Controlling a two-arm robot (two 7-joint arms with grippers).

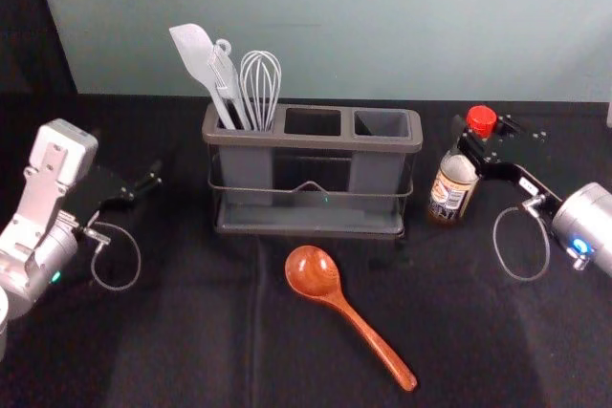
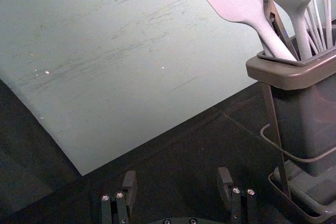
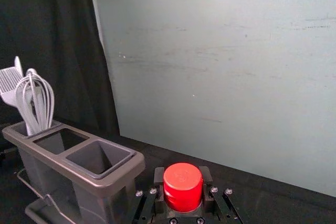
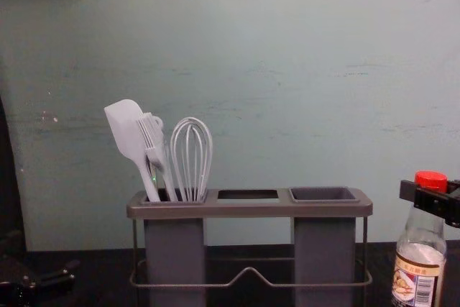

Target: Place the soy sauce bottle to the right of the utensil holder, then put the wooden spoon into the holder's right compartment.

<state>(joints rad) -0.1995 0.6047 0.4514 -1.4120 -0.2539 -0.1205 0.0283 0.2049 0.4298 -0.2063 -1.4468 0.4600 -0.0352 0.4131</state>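
Observation:
My right gripper (image 1: 485, 140) is at the soy sauce bottle (image 1: 452, 185), just right of the utensil holder (image 1: 311, 114). In the right wrist view, the right gripper (image 3: 182, 182) has its fingers closed around the neck under the red cap (image 3: 182, 186). The chest view has the bottle (image 4: 417, 278) roughly upright; its base is cut off there. The wooden spoon (image 1: 355, 314) lies in front of the holder, bowl toward it. Left of the holder is my left gripper (image 1: 148, 182); in its wrist view the left gripper (image 2: 177, 187) is open and empty.
A white spatula (image 4: 129, 134), a brush (image 4: 156, 150) and a whisk (image 4: 191, 159) stand in the holder's left compartment. Its middle and right compartments hold nothing visible. A pale wall (image 1: 335, 26) rises behind the black-covered table (image 1: 191, 332).

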